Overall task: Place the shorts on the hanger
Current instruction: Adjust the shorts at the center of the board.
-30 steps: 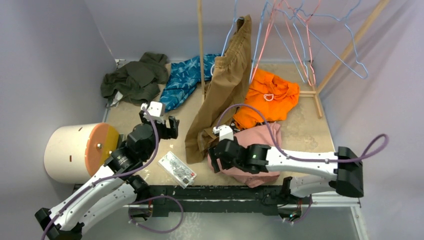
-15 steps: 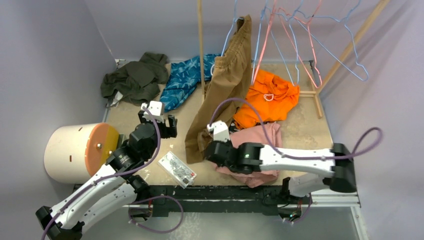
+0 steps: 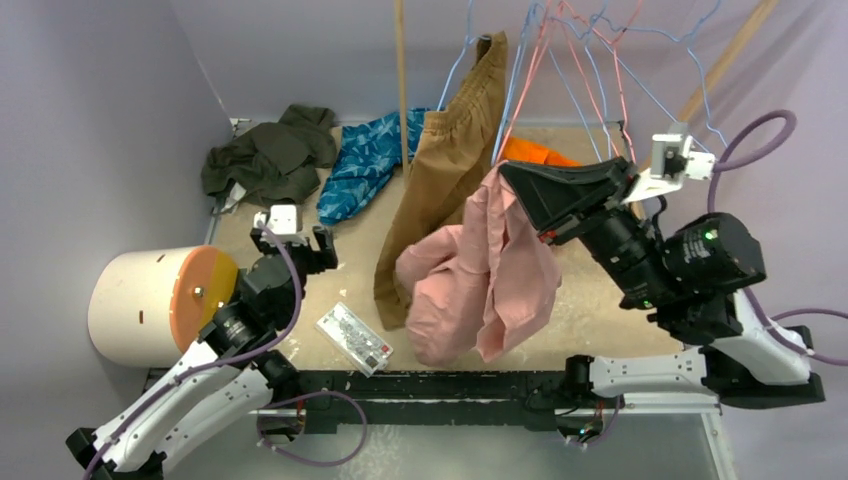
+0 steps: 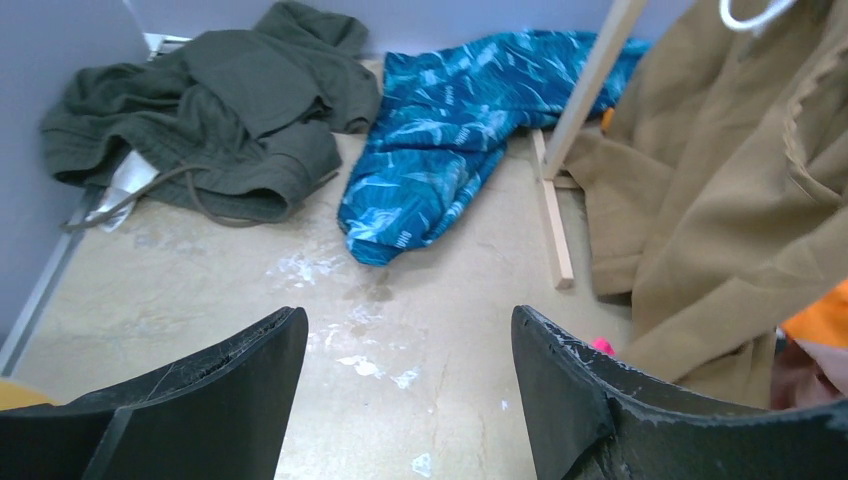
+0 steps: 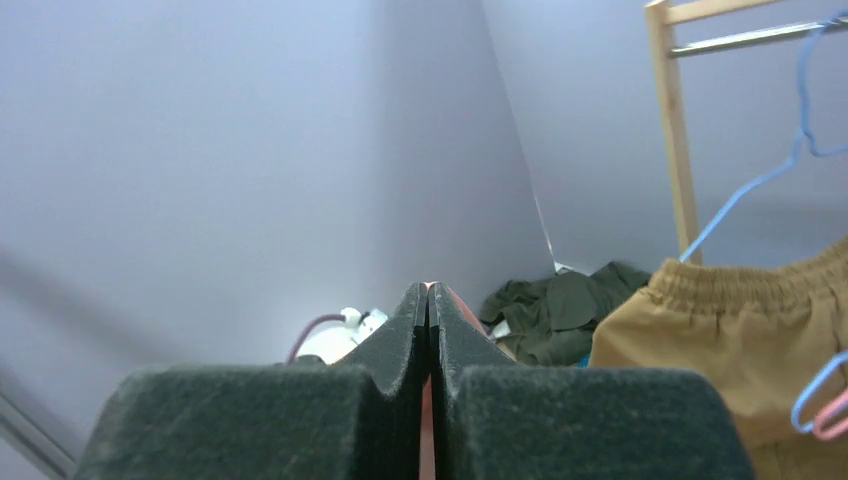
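my right gripper is clenched on the dusty-pink soft fabric shorts, which dangle lengthwise; the thin light-blue wire hanger hangs just beyond, on the far side.

You have soft, matt pink cloth shorts at centre. At eleven o'clock, matt tan shorts of thicker cloth hang beside a bare wooden post. The table looks rough and scuffed.

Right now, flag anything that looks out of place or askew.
The pink shorts hang bunched and lopsided from the right pincer, gripped by one edge. A clear packet lies skewed near the front edge.
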